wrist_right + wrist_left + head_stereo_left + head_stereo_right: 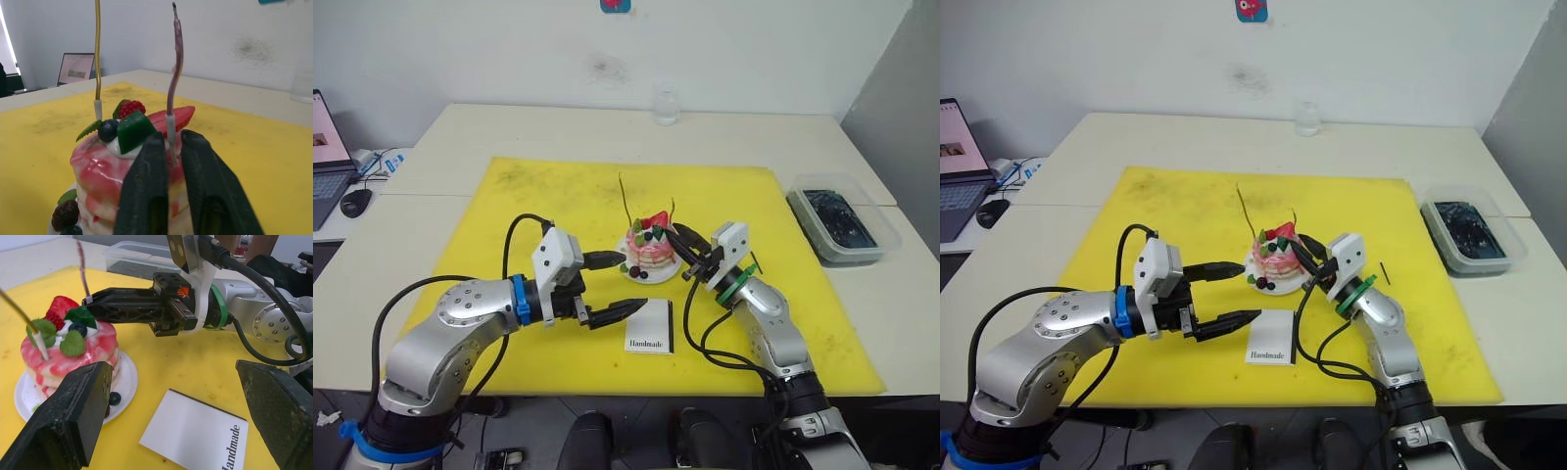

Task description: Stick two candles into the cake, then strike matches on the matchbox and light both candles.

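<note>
The pink-layered cake [651, 253] sits on its white plate [124, 382] mid-mat, topped with strawberry and green fruit. Two candles stand in it: a tall gold one [98, 49] and a duller one [175, 63]. My right gripper [171, 139] reaches over the cake top and is slightly open at the duller candle's white base. My left gripper [634, 282] is open at the cake's left, its fingers spread above the white matchbox [649, 328], which lies flat in front of the cake. One short dark match [1385, 272] lies on the mat to the right of my right wrist.
A yellow mat [538, 196] covers the table's middle. A clear lidded box [842, 223] with dark contents stands at the right edge, and a glass [666, 106] at the back. A laptop [323, 147] and mouse [355, 201] are far left.
</note>
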`<state>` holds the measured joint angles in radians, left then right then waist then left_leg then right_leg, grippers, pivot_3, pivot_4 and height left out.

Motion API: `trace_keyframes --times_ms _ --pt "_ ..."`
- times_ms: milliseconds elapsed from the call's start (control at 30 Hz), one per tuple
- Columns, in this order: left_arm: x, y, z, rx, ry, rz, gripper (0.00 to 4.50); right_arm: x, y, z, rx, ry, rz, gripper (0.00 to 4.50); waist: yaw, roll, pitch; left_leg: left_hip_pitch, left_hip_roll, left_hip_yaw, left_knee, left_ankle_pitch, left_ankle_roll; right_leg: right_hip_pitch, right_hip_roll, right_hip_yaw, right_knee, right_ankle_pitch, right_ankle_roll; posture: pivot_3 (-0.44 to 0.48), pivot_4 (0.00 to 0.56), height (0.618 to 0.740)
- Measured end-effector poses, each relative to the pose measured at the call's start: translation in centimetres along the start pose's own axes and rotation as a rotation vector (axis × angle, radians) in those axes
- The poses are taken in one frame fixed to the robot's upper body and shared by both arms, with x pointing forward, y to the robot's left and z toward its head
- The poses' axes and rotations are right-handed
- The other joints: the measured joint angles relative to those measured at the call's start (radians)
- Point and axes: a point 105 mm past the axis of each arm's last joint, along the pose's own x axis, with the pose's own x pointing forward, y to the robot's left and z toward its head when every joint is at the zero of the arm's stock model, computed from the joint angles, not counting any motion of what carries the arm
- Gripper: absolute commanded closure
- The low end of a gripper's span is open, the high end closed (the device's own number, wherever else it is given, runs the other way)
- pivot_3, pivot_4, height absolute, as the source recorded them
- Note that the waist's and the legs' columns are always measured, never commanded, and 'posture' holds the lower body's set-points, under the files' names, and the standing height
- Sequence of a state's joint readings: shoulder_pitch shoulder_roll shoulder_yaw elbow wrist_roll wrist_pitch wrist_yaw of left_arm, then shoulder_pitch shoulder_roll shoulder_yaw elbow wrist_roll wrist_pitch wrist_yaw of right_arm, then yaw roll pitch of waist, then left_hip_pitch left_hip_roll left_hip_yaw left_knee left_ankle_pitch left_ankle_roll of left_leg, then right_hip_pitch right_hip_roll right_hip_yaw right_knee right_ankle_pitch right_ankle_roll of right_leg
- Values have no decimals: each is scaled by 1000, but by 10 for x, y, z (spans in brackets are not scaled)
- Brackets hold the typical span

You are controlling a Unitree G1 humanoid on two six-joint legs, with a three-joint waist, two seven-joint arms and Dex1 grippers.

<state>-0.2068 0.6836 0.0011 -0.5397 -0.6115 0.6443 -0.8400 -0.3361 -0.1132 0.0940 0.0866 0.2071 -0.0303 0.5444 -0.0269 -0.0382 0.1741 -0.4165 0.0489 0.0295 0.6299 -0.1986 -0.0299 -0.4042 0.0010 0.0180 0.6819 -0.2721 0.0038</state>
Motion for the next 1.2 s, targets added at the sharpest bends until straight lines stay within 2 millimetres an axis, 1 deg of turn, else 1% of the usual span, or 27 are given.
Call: trace_keyframes --times_ms 100,233,400,467,533,633,767,833,900,933,967,1067,1200 --pt "3 -1 -4 13 22 -3 0 -1 -3 2 -4 4 -13 1734 0 0 0 0 0 0 0 0 0 0 0 0 0 0 0 0 150 740" --pt "7 0 -12 25 57 1 0 -2 -7 13 -25 -12 -24 1734 0 0 0 0 0 0 0 0 0 0 0 0 0 0 0 0 150 740" --pt "4 10 -13 8 78 42 0 -8 -13 26 -61 -8 -23 1734 0 0 0 -1 0 0 0 0 0 0 0 0 0 0 0 0 150 740" --pt "-6 17 -15 -73 101 65 0 -19 -18 34 -92 10 -22 1734 1 0 0 -1 0 0 0 0 0 0 0 -1 0 0 0 0 150 740" --pt "-17 23 -16 -183 114 79 0 -31 -25 36 -121 51 -26 1734 0 0 0 -1 0 0 0 0 0 0 0 -1 -1 0 0 0 150 740" --pt "-30 18 -14 -375 112 31 0 -50 -31 32 -166 157 -15 1734 0 0 0 -1 0 0 0 0 0 -1 -1 -1 -1 0 0 0 150 740" --pt "-39 2 -16 -592 168 -61 0 -72 -28 28 -197 302 65 1734 0 0 0 0 0 -1 0 0 0 0 -1 -1 0 0 0 0 150 740" --pt "-41 -3 -20 -681 205 -87 0 -80 -24 28 -192 356 106 2092 0 0 0 0 0 -1 0 0 0 0 -1 -1 0 0 0 0 150 740" --pt "-38 -3 -26 -766 225 -88 0 -88 -17 25 -192 406 153 2594 1 0 0 0 -1 -1 0 0 0 0 -1 -1 0 0 0 0 150 740" --pt "-34 -2 -31 -819 230 -84 0 -92 -13 23 -191 433 177 2998 2 0 0 0 -1 -1 0 0 0 0 -1 -2 0 0 0 0 150 740" --pt "-31 -2 -36 -865 237 -82 0 -94 -9 21 -188 452 196 3300 1 -1 0 0 -1 -1 0 0 0 0 -1 -1 0 0 1 0 150 740" --pt "-22 -4 -46 -952 261 -86 0 -97 -1 17 -182 494 230 4396 1 -1 1 -1 -1 -1 0 0 0 0 -1 -1 -1 0 1 0 150 740" --pt "-5 1 -50 -991 260 -70 0 -105 12 7 -160 569 290 4456 2 -1 1 -1 -2 -1 0 0 0 0 -1 -1 -1 0 1 0 150 740"
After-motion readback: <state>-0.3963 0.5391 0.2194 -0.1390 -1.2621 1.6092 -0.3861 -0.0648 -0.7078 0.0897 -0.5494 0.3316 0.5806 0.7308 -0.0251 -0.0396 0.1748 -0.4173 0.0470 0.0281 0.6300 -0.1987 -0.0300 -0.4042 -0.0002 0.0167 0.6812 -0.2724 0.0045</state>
